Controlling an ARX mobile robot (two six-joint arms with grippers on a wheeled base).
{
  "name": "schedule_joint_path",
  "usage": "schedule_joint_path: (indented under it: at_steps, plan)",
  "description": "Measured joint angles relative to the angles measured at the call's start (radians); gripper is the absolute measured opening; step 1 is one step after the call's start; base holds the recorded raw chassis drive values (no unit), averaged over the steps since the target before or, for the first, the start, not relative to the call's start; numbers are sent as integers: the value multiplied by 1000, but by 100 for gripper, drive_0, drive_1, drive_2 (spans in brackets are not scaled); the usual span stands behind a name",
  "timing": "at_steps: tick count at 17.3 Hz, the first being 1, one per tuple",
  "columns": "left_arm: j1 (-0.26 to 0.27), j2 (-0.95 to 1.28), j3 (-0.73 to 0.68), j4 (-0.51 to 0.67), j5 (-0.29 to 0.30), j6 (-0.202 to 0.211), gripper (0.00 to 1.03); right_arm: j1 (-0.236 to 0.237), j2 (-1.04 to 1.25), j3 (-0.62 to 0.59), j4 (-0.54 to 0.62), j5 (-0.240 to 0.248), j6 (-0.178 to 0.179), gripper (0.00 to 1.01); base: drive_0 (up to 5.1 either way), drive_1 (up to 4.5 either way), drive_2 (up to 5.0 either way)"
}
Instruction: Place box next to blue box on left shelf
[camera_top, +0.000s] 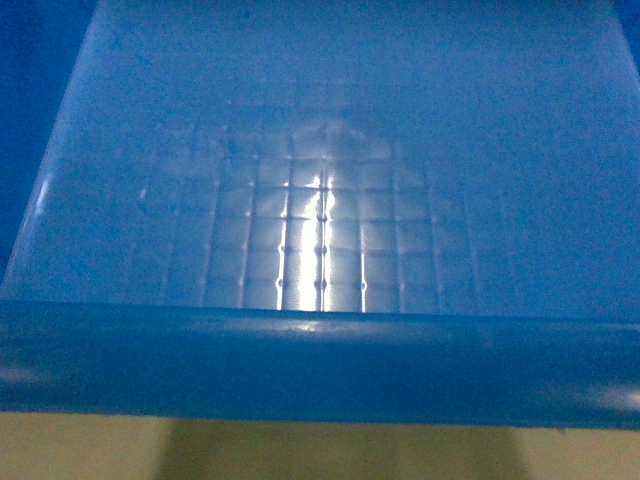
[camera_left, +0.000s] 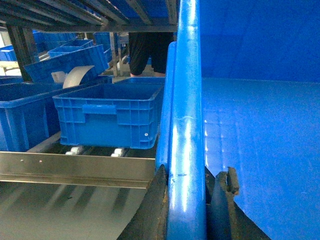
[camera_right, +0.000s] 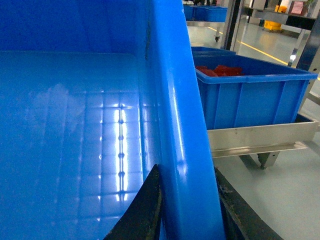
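The box (camera_top: 320, 365) fills the head view, its thick rim right up close and its grid floor shining behind. The left gripper (camera_left: 187, 210) has its jaws closed on the box's left rim, one finger inside and one outside. The right gripper (camera_right: 187, 210) pinches the right rim the same way. The box is held up between both arms. On the left, a blue box (camera_left: 110, 117) sits on the shelf (camera_left: 75, 167), just beside the held box. On the right, another crate (camera_right: 250, 97) holds red things.
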Motion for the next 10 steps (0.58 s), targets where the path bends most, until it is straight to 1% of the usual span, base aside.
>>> schedule_joint_path:
  at_steps: [8,10]
  plan:
    - [0,-3,0,2,0,1,11,0,-1,0,3,1,0,20,12,415,-391]
    - [0,-2,0,0,-1,1,11,0,-1,0,1,1,0,20,300,223,-486]
